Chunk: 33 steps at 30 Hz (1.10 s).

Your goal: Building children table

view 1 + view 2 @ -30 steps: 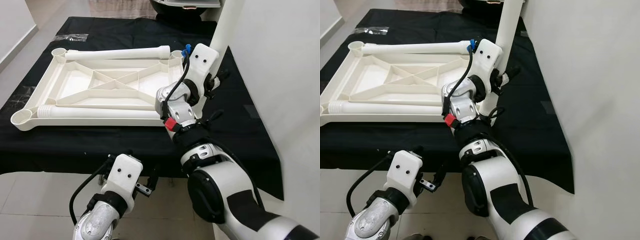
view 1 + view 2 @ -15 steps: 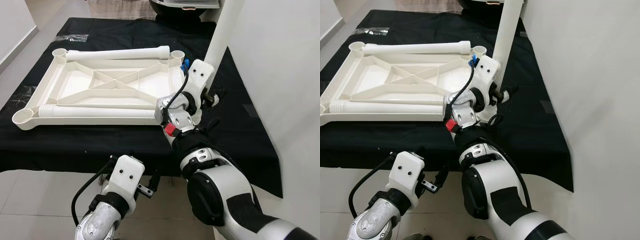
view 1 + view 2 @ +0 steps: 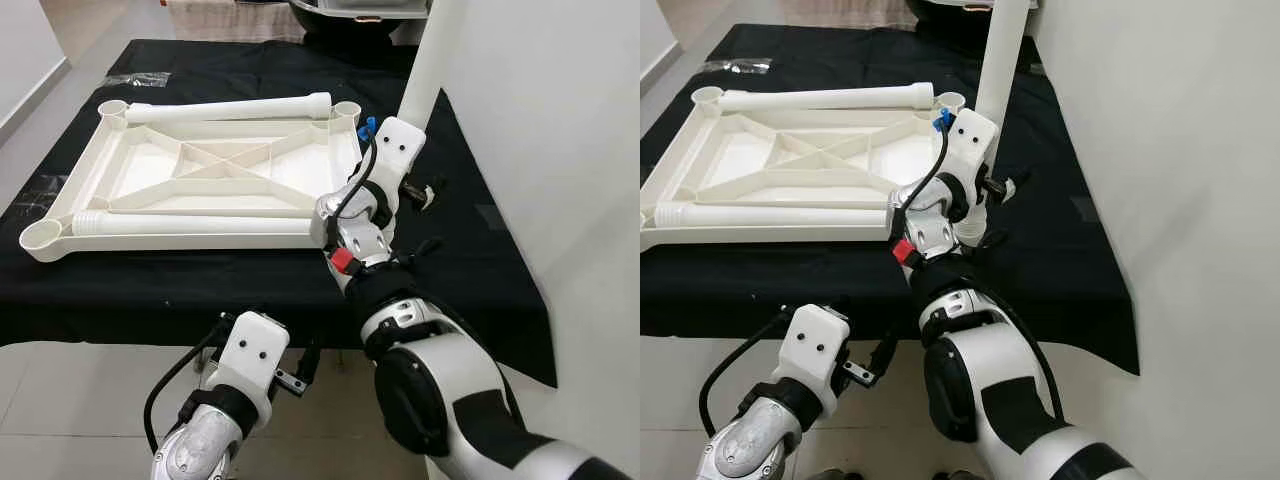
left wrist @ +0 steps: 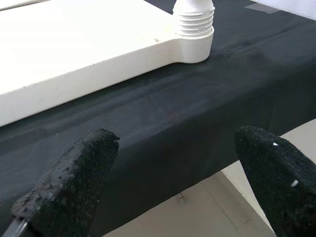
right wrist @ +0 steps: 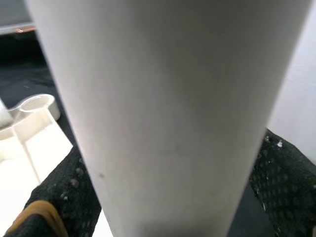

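Observation:
A white tabletop (image 3: 150,170) lies upside down on the black-covered table (image 3: 470,250). Two white legs lie on it, one along the far edge (image 3: 230,107) and one along the near edge (image 3: 190,225). A third white leg (image 3: 425,70) stands upright at the tabletop's near right corner. My right gripper (image 5: 173,192) is open around this leg, with a black finger (image 5: 284,182) on each side. The leg's ribbed end (image 4: 193,24) sits in the corner socket. My left gripper (image 4: 173,168) hangs open below the table's front edge, holding nothing.
A white wall (image 3: 560,150) runs close along the table's right side. A dark round object (image 3: 360,15) stands at the back of the table. A clear plastic bag (image 3: 135,75) lies at the far left. Pale floor tiles (image 3: 60,400) lie before the table.
My right gripper has come down lower along the upright leg, toward the tabletop's corner, open around it. The left arm has not moved.

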### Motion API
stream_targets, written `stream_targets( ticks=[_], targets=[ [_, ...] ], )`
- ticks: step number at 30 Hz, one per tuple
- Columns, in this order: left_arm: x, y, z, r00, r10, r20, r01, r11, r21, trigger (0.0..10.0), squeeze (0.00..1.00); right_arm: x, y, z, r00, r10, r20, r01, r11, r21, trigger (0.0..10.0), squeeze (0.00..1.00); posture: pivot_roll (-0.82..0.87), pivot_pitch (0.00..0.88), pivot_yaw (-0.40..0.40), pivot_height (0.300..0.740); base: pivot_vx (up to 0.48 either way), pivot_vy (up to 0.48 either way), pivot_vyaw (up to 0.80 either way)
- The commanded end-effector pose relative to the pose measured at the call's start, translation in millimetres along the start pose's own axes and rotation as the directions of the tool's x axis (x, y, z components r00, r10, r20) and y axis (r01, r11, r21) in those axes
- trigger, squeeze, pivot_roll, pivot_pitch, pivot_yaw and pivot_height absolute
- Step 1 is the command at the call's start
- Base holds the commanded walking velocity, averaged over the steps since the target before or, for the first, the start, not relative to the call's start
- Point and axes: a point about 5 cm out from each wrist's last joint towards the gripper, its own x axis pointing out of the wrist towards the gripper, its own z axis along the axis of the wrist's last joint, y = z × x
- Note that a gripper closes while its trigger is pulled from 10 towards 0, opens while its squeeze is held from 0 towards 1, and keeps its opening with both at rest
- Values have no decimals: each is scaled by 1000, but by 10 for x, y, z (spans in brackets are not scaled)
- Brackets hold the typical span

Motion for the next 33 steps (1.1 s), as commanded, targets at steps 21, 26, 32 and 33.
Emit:
stream_targets(
  ticks=[21, 26, 32, 33],
  targets=[
    [19, 25, -98, 1000, -2, -21, 2, 1000, 12, 10000, 0, -142, -287, -292, 906, 419, -56, -419, 908, 6, 10000, 0, 135, 145, -83, 740, 0, 0, 0],
    [23, 27, -115, 1000, -2, -24, 2, 1000, 13, 10000, 0, -207, -302, -289, 841, 540, -48, -540, 842, 13, 10000, 0, 130, 141, -82, 740, 0, 0, 0],
    [25, 28, -127, 1000, 1, -24, 0, 1000, 12, 10000, 0, -285, -368, -307, 778, 625, -58, -627, 779, -6, 10000, 0, 130, 141, -84, 740, 0, 0, 0],
    [26, 26, -129, 1000, 1, -23, -1, 1000, 11, 10000, 0, -300, -387, -313, 764, 642, -61, -644, 765, -17, 10000, 0, 125, 139, -85, 740, 0, 0, 0]
  ],
)
